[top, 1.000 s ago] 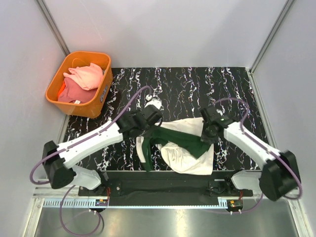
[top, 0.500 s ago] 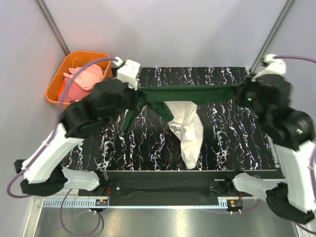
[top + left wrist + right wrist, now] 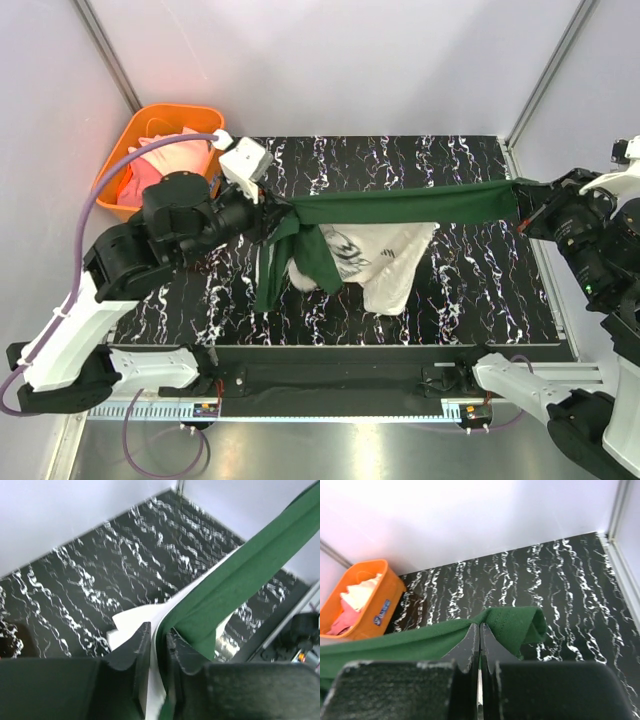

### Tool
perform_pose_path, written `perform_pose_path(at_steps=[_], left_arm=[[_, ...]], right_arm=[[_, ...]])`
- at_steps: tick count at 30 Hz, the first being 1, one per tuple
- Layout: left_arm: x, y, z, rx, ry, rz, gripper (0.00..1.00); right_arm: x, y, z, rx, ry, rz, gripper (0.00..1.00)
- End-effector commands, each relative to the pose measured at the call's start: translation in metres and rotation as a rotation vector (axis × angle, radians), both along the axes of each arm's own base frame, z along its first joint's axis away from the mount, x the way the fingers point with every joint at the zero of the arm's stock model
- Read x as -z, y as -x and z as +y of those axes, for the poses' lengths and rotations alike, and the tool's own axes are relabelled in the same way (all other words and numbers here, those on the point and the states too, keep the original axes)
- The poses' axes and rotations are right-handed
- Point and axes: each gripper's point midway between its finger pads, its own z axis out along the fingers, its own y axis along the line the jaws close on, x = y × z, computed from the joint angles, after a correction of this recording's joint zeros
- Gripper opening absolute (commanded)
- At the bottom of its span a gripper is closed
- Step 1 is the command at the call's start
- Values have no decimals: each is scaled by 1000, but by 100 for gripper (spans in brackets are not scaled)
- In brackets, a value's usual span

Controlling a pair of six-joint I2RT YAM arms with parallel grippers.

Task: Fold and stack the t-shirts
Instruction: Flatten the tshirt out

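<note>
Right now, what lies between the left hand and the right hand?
The cream t-shirt: its green edge runs as a band from left hand to right hand, the cream body sagging below it. The top view shows this.

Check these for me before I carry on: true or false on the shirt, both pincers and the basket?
1. The cream and green t-shirt is stretched between the left pincer and the right pincer. True.
2. The right pincer is open and empty. False: it is shut on the t-shirt's green edge.
3. The orange basket holds pink shirts. True.
4. The t-shirt is already folded flat. False: it hangs unfolded from both pincers.
</note>
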Motion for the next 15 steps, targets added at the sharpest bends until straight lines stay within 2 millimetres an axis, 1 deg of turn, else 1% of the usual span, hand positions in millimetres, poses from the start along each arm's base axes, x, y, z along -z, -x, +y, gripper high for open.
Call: perform_pose_path(at_steps=[1, 2, 3, 4, 5, 6, 7, 8, 10, 11, 12, 13, 14, 15], left_arm=[[-3, 2, -2, 23, 22, -10, 26], [2, -2, -4, 8, 10, -2, 29], [4, -6, -2, -14, 3, 3, 29], [15, -10, -2, -41, -13, 22, 28], [19, -16, -1, -73, -26, 27, 25], [27, -19, -3, -77, -47, 37, 21], [37, -23, -2, -102, -72, 48, 0], [41, -26, -2, -122, -77, 57, 0], [44, -28, -5, -133, -61, 82, 0], [35, -27, -12, -107, -24, 78, 0], [31, -26, -18, -86, -9, 82, 0], [30, -27, -27, -60, -4, 92, 0], [27, -20, -39, 4, 11, 105, 8], [24, -18, -46, 43, 18, 108, 19]], right_arm=[[-12, -5, -23, 128, 26, -31, 0], [-13, -9, -23, 131, 45, -30, 0], [-14, -19, -19, 133, 59, -19, 0], [-15, -24, -16, 128, 67, -15, 0], [-16, -29, -13, 119, 83, -10, 0], [-19, -36, -9, 117, 86, -9, 0], [-21, -39, -8, 121, 93, -11, 0], [-24, -41, -9, 126, 99, -15, 0], [-39, -40, -16, 162, 98, -48, 0], [-44, -39, -21, 178, 115, -61, 0], [-55, -37, -25, 193, 109, -89, 0], [-60, -34, -26, 192, 113, -104, 0], [-65, -33, -25, 180, 118, -117, 0], [-76, -31, -23, 164, 108, -148, 0]])
